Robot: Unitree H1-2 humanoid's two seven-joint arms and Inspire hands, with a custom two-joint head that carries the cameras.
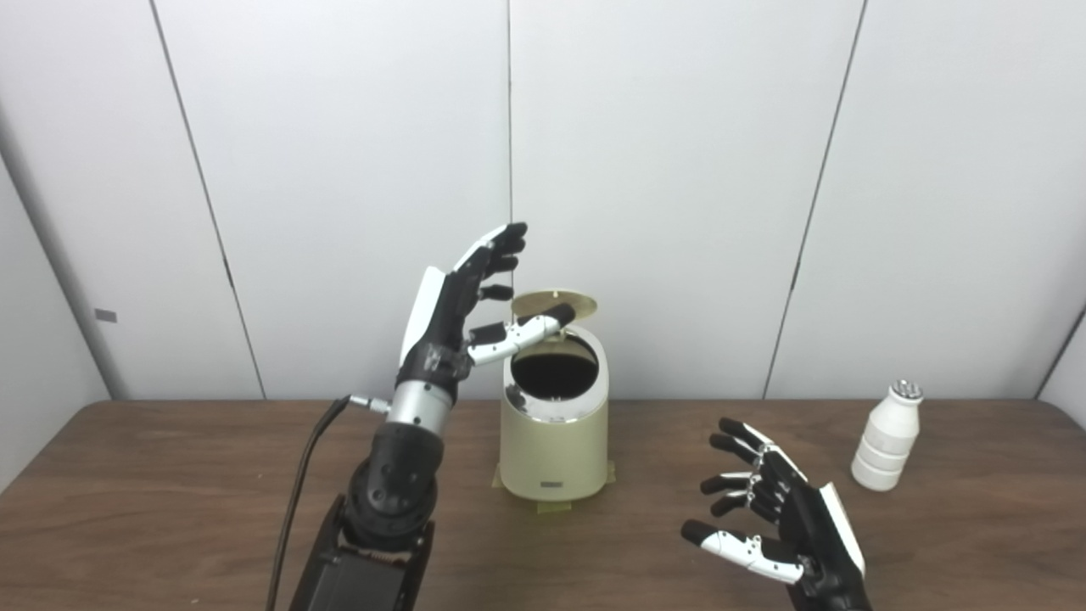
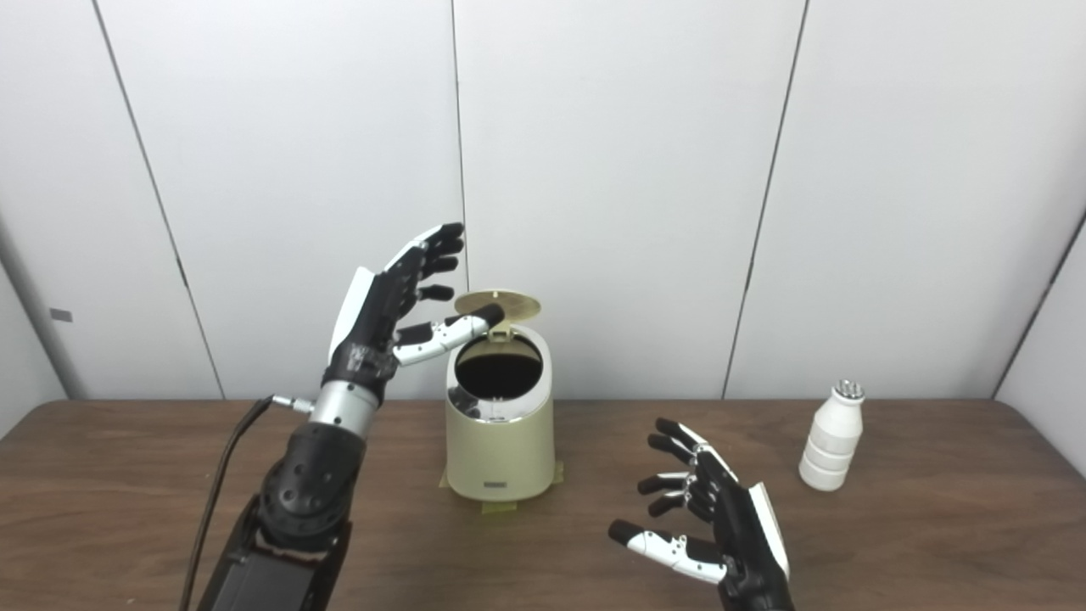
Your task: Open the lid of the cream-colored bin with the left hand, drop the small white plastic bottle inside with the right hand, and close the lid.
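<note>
Matt wood-grain table point(image 1: 170, 475), glossy-rimmed plastic bin point(image 1: 553, 450)

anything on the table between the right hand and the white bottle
Nothing: only bare brown table lies between the right hand and the white bottle, clear in both eye views.

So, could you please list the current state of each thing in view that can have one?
Lid: raised, with the thumb of the left hand under it.
Cream-colored bin: open, upright on the table.
Small white plastic bottle: upright on the table, capped, untouched.
Left hand: open, fingers spread, raised beside the lid.
Right hand: open, holding nothing, low over the table.
</note>
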